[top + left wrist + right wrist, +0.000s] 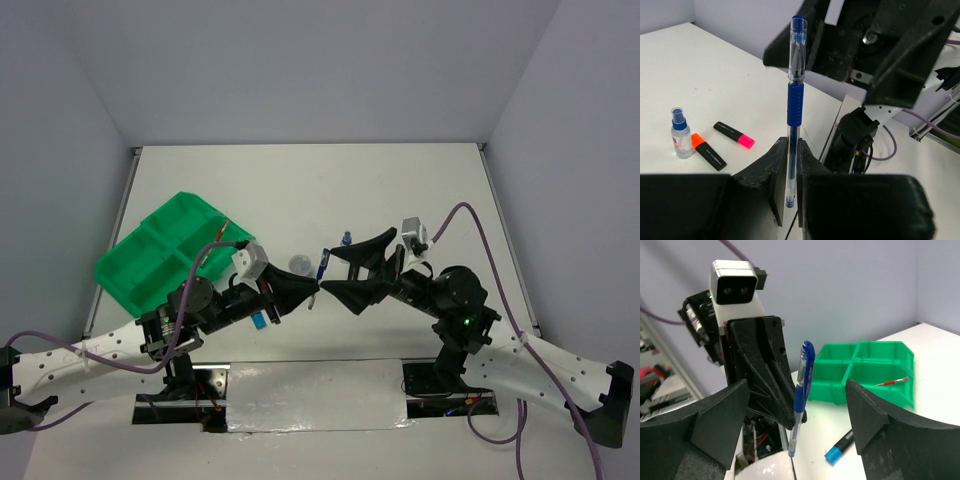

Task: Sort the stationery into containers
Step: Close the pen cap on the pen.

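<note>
Barely begun: 1 red pen [892,382] in the tray [860,344], left tool [792,150] pinching the blue pen [795,100], right tool [330,272] spread, highlighters [735,135] unsorted.

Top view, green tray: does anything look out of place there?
The red pen at the far right corner of the green tray seems propped over the rim, not down in a compartment. The tray sits skewed at the left edge of the table.
</note>
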`<state>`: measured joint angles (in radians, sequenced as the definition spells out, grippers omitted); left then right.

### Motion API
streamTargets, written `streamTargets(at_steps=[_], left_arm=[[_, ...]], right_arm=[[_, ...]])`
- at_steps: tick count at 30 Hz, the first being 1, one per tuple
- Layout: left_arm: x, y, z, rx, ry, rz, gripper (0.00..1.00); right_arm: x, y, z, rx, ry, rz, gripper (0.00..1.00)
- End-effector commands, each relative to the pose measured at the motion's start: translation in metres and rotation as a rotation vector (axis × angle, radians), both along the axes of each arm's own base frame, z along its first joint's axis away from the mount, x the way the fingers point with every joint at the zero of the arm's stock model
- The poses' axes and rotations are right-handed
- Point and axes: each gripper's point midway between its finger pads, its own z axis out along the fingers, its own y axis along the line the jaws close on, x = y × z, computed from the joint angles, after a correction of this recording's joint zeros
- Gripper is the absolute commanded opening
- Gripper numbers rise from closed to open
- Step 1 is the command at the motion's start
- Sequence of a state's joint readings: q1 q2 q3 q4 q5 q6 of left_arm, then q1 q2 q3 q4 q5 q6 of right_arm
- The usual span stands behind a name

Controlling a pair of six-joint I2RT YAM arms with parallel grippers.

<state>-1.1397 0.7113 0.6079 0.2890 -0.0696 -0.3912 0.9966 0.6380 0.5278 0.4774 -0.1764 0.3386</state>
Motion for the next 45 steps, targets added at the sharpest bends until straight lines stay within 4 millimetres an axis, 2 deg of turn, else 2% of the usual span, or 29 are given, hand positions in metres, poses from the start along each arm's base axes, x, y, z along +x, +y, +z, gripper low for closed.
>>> streamTargets(at_steps=[1, 3, 9, 12, 13, 16, 18, 19, 25, 28, 31, 32, 35, 37, 38, 39, 42, 43, 45], left_arm=[[-0.01, 0.0, 0.015, -0.038, -0.053, -0.056, 0.0], [-0.011, 0.001, 0.015, -0.037, -0.054, -0.056, 0.0], [-0.011, 0.002, 0.017, -0.044, -0.059, -0.056, 0.0], [-0.01, 0.0, 0.019, -0.05, -0.062, -0.056, 0.0], [-0.011, -0.002, 0.019, -0.049, -0.062, -0.062, 0.0], [-0.014, -0.005, 0.02, -0.048, -0.066, -0.085, 0.0], [-0.013, -0.007, 0.018, -0.04, -0.064, -0.089, 0.0], [-0.014, -0.008, 0.018, -0.04, -0.063, -0.091, 0.0], [-0.015, -0.008, 0.018, -0.047, -0.068, -0.098, 0.0], [-0.016, -0.007, 0.02, -0.05, -0.071, -0.099, 0.0], [-0.018, -0.009, 0.023, -0.059, -0.078, -0.117, 0.2], [-0.019, -0.01, 0.023, -0.06, -0.079, -0.124, 0.33], [-0.019, -0.014, 0.023, -0.064, -0.078, -0.135, 0.52], [-0.019, -0.016, 0.022, -0.064, -0.074, -0.137, 0.61], [-0.019, -0.019, 0.022, -0.062, -0.076, -0.144, 0.62], [-0.019, -0.02, 0.022, -0.061, -0.073, -0.145, 0.61], [-0.018, -0.021, 0.018, -0.05, -0.068, -0.142, 0.42], [-0.017, -0.02, 0.018, -0.049, -0.067, -0.136, 0.22], [-0.015, -0.015, 0.019, -0.054, -0.067, -0.114, 0.06]], right_arm=[[-0.022, 0.004, 0.014, -0.037, -0.094, 0.159, 0.84], [-0.024, 0.006, 0.015, -0.04, -0.086, 0.174, 0.8], [-0.028, 0.013, 0.003, -0.052, -0.07, 0.228, 0.75], [-0.029, 0.016, 0.001, -0.047, -0.062, 0.247, 0.64], [-0.029, 0.018, 0.0, -0.044, -0.058, 0.25, 0.58], [-0.026, 0.018, 0.002, -0.034, -0.054, 0.239, 0.49], [-0.023, 0.017, 0.002, -0.028, -0.048, 0.221, 0.36], [-0.022, 0.017, 0.003, -0.027, -0.045, 0.217, 0.36], [-0.017, 0.018, 0.002, -0.027, -0.023, 0.194, 0.02], [-0.016, 0.016, 0.003, -0.017, -0.015, 0.185, 0.0], [-0.016, 0.014, 0.007, 0.01, -0.005, 0.178, 0.0], [-0.016, 0.014, 0.008, 0.015, -0.003, 0.182, 0.0], [-0.018, 0.015, 0.01, 0.027, -0.001, 0.198, 0.0], [-0.019, 0.016, 0.012, 0.037, 0.0, 0.208, 0.0], [-0.019, 0.017, 0.01, 0.04, 0.009, 0.214, 0.0], [-0.02, 0.017, 0.011, 0.044, 0.007, 0.219, 0.0], [-0.019, 0.017, 0.011, 0.039, 0.007, 0.214, 0.0], [-0.019, 0.018, 0.011, 0.037, 0.008, 0.214, 0.0], [-0.02, 0.018, 0.007, 0.033, 0.014, 0.219, 0.0]])
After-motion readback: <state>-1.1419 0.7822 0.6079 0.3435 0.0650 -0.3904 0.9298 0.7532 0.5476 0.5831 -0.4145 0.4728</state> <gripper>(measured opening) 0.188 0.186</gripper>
